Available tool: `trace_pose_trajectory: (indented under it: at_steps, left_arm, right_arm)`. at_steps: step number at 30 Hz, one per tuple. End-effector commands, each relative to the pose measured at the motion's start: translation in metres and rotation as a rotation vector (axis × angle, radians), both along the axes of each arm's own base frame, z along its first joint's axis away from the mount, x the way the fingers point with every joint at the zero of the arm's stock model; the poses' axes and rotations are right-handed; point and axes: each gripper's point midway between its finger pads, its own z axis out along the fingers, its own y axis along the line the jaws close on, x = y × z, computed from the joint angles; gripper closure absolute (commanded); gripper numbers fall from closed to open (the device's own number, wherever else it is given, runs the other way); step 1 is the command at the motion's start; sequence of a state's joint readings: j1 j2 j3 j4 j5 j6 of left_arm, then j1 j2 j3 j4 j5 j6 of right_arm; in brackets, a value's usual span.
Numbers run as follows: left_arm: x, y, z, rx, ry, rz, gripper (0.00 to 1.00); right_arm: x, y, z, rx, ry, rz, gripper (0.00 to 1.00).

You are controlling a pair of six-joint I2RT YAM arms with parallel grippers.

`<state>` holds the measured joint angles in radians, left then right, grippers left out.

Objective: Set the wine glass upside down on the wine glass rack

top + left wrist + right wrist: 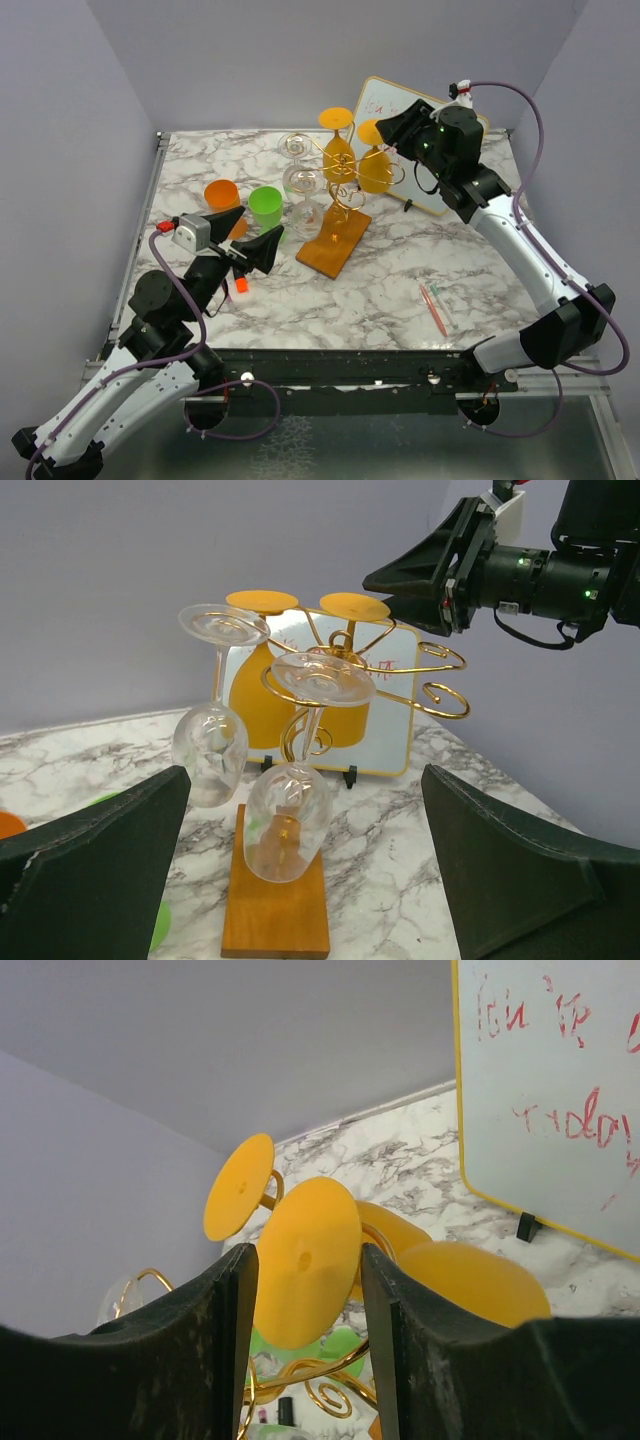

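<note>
The wine glass rack (345, 196) is a gold wire stand on an orange-brown wooden base (333, 243) at mid table. An orange wine glass (375, 170) hangs upside down on its right arm. My right gripper (392, 128) is at the glass's round foot (305, 1260), with both fingers flanking and apparently touching the foot's edges. The left wrist view shows that gripper (368, 584) at the foot (355, 607). My left gripper (263, 222) is wide open and empty, left of the rack and facing it (306, 780).
Another orange glass (337, 152) and two clear glasses (300, 182) also hang upside down on the rack. A whiteboard (450, 190) stands behind it. An orange cup (221, 193) and a green cup (265, 205) stand to the left. A pen (435, 308) lies front right.
</note>
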<state>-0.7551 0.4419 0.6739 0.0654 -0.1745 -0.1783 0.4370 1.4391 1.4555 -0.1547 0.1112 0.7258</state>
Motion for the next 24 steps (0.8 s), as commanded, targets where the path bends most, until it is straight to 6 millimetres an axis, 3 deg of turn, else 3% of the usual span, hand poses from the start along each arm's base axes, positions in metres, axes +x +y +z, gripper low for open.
trace_pose_trajectory:
  at_steps: [1, 15, 20, 24]
  left_arm:
    - [0.001, 0.001, -0.005, 0.005, 0.007, 0.012, 0.01]
    - [0.004, -0.004, 0.000, 0.040, 0.020, 0.002, 0.01]
    - [0.010, -0.006, 0.008, 0.091, 0.057, 0.017, 0.01]
    - [0.011, -0.005, 0.027, 0.114, 0.063, 0.023, 0.01]
  right_arm:
    - [-0.008, -0.007, 0.013, -0.018, -0.001, 0.000, 0.47]
    - [-0.023, -0.010, 0.020, -0.057, -0.001, 0.028, 0.42]
    - [-0.034, -0.021, 0.031, -0.042, -0.044, 0.000, 0.41]
    - [-0.045, -0.030, 0.044, -0.051, -0.085, -0.012, 0.38]
